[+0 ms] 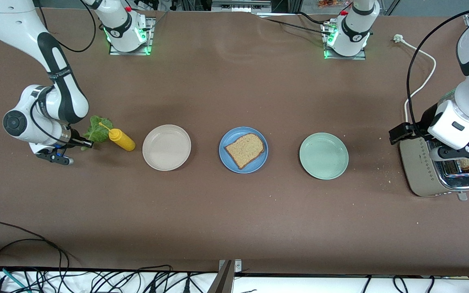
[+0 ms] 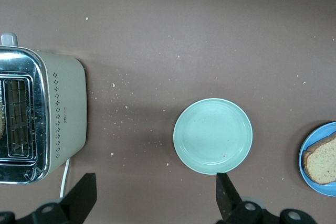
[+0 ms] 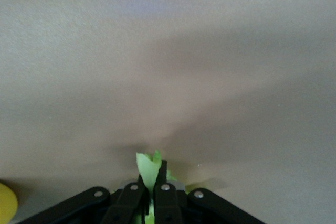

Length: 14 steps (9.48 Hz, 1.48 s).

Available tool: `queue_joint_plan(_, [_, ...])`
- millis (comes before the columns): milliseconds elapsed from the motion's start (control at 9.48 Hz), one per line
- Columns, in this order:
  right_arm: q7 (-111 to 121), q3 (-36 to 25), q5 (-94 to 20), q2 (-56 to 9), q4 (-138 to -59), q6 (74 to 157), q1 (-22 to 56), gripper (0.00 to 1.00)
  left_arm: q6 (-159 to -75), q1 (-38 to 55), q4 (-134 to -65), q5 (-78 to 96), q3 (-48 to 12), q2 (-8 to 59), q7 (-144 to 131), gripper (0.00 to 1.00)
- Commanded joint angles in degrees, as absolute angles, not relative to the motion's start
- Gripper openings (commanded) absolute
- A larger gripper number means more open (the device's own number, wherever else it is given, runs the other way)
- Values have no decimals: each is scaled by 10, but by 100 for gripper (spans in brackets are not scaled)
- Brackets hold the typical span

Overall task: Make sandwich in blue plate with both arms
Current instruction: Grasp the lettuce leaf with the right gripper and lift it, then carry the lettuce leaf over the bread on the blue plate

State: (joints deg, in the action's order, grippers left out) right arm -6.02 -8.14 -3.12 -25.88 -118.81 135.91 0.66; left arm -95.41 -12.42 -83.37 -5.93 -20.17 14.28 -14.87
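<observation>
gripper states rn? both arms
Left gripper: open, holding nothing, over the toaster.
Right gripper: shut on the lettuce leaf, beside the mustard bottle.

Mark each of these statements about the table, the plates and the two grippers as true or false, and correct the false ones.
1. One bread slice lies on the blue plate. True.
2. The right gripper is open over the beige plate. False: it is shut on the lettuce leaf, beside the yellow bottle.
3. The left gripper is open above the toaster. True.
4. The pale green plate holds lettuce. False: it holds none.
5. The blue plate sits between the other two plates. True.
6. Bread already tops the lettuce. False: the slice is bare.
</observation>
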Motion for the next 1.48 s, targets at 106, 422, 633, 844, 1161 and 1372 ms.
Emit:
queue_joint_plan(106, [-48, -82, -39, -263, -1043, 1159, 4, 0, -938, -127, -818, -74, -205, 147, -138, 100])
queue_joint_plan(422, [-40, -83, -36, -261, -895, 954, 4, 0, -938, -127, -818, -74, -206, 147, -137, 100])
queue_joint_plan(633, [-47, -77, -39, -259, -823, 845, 9, 0, -937, -127, -818, -73, -205, 147, -137, 100])
queue_joint_plan(844, [-62, -72, -43, -259, -800, 829, 48, 0, -937, -127, -818, -74, -205, 147, -136, 100])
queue_joint_plan(1161, [-191, -37, -112, -264, -799, 875, 110, 0, -937, -127, -818, -75, -205, 147, -136, 100])
queue_joint_plan(1372, [-313, -36, -113, -285, -799, 947, 187, 0, -937, -127, -818, -75, -205, 147, -136, 100])
